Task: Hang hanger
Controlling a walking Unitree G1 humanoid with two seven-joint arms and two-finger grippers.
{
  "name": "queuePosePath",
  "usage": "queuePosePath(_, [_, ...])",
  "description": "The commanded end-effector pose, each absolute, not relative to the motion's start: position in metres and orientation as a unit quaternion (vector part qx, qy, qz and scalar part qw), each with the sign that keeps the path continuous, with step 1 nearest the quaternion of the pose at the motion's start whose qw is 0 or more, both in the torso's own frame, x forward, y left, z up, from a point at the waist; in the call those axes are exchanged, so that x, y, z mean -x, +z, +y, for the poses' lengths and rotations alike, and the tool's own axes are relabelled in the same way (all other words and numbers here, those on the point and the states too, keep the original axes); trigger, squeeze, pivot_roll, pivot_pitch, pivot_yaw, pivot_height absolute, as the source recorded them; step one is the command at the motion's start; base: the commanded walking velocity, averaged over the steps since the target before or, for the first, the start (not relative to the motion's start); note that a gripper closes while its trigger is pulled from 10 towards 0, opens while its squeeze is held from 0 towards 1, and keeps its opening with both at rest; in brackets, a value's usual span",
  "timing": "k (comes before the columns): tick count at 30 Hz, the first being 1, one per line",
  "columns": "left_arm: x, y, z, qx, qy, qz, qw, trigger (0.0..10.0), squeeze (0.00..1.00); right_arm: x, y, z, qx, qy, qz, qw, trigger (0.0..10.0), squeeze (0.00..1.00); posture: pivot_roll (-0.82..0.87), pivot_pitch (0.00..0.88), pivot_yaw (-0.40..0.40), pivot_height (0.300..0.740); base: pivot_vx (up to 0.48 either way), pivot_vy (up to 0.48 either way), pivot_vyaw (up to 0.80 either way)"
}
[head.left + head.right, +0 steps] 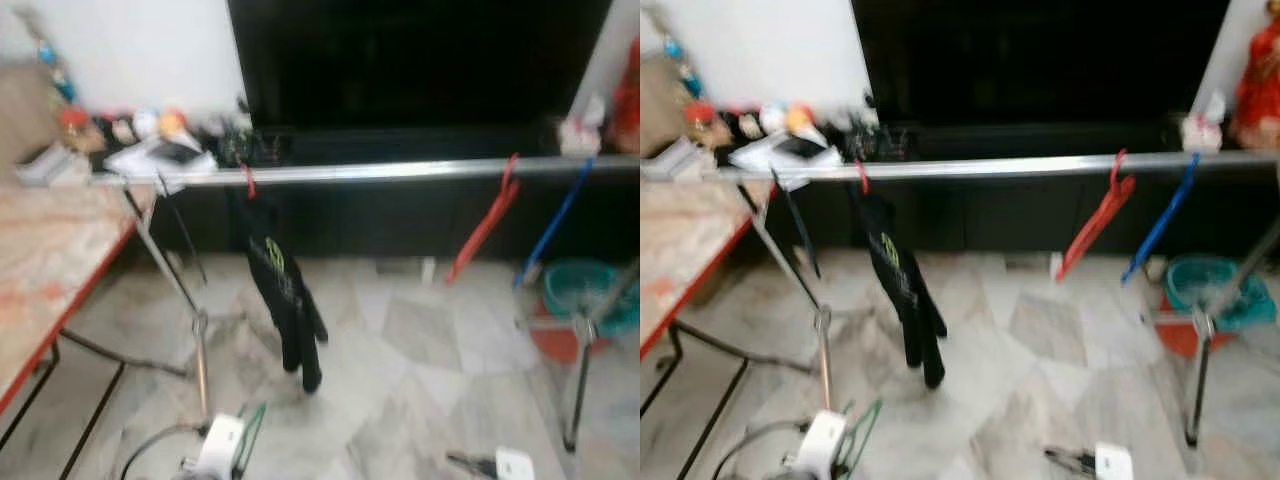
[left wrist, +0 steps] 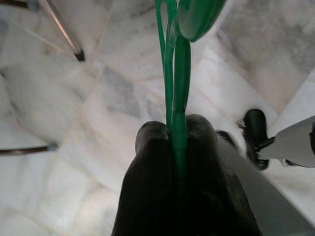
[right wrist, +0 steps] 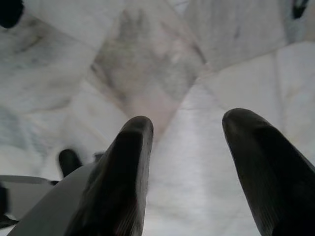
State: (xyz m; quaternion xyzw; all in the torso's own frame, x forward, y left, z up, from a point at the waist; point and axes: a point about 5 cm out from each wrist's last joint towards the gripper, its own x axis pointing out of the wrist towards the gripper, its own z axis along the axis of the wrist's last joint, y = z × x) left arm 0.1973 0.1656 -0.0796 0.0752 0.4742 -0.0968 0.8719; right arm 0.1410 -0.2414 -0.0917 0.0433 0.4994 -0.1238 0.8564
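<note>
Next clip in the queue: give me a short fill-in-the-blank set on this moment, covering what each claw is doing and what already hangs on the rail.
1. The left claw is shut on a ____ hanger.
2. The right claw is ____ above the marble floor.
3. On the silver rail, the black garment hangs to the robot's ____ of the red hanger.
4. Next to the red hanger hangs a ____ one.

Missing words: green; open; left; blue

We record the left gripper (image 2: 177, 129) low at the near left, its two black fingers (image 2: 152, 147) pressed together on the green hanger (image 2: 174, 64). The right gripper (image 3: 187, 123) hangs low at the near right with its fingers (image 3: 125, 147) spread apart and nothing between them, pointing down.
</note>
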Motion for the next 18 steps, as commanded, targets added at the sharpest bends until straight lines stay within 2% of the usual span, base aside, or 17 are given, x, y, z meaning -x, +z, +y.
queuePosePath(1, [-0.1926,-0.0813,0.1757,-0.088,-0.089,0.482,0.867,10.0,0.00,-0.1428,-0.0930,-0.2341,-0.050,-0.117,0.501,0.856,10.0,0.00,-0.01,0.000,0.041,0.740,0.000,-0.334,0.00])
queuePosePath(18, [-0.1989,-0.0784,0.1723,-0.088,-0.091,0.476,0.870,10.0,0.00,-0.1430,-0.0927,-0.2348,-0.048,-0.117,0.500,0.857,10.0,0.00,0.00,0.000,0.037,0.740,0.000,-0.334,0.00])
